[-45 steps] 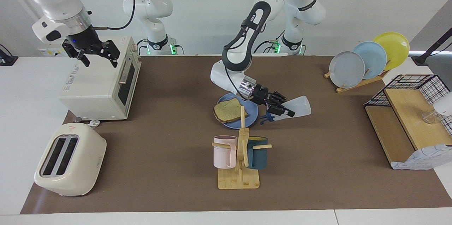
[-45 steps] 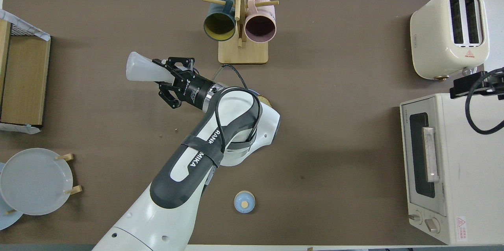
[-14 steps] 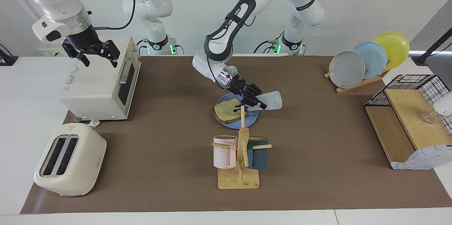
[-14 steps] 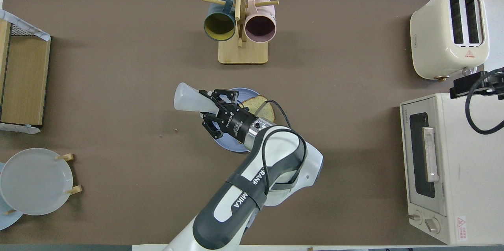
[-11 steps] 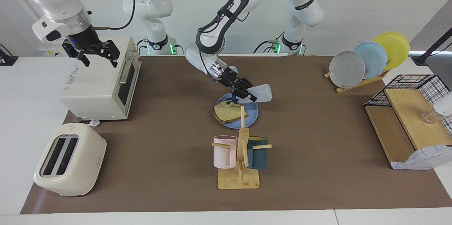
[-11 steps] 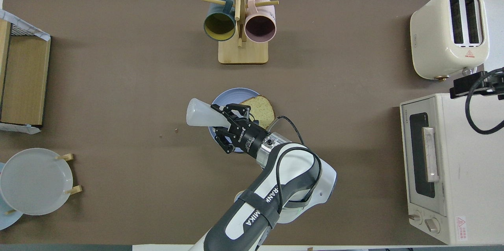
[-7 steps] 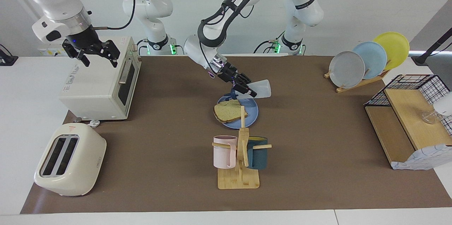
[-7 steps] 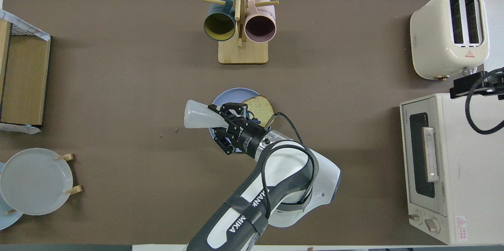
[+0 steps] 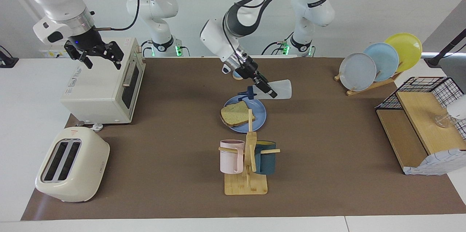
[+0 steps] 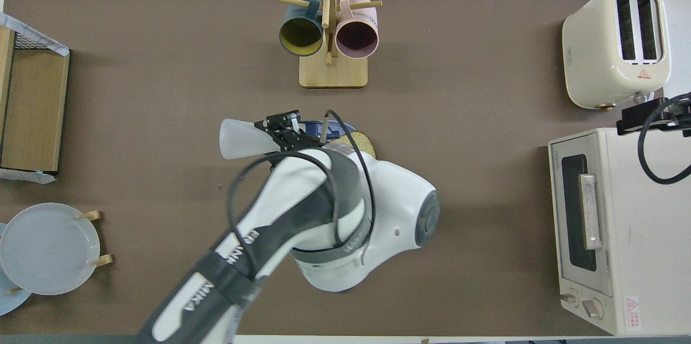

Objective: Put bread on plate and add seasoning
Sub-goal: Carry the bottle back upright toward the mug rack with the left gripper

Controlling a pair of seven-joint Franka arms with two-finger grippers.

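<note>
The bread [image 9: 235, 114] lies on the blue plate [image 9: 259, 120] in the middle of the table. My left gripper [image 9: 268, 92] hangs just past the plate's edge on the wire shelf's side, shut on the seasoning [image 9: 282, 89]. The whitish bottle is tipped on its side, and its dark blue cap [image 9: 248, 95] hangs open above the bread. In the overhead view the left arm covers most of the plate. Only the bottle [image 10: 240, 139], the gripper [image 10: 282, 128] and a corner of the bread [image 10: 363, 144] show there. My right gripper [image 9: 96, 56] waits open above the toaster oven [image 9: 102, 82].
A wooden mug rack [image 9: 247, 173] with a pink and a teal mug stands beside the plate, farther from the robots. A cream toaster [image 9: 72, 164] sits at the right arm's end. A plate rack [image 9: 378, 61] and a wire shelf [image 9: 418, 122] stand at the left arm's end.
The left arm has risen and turned its wrist, carrying the tipped bottle a little higher and closer to the plate. The right arm has not moved.
</note>
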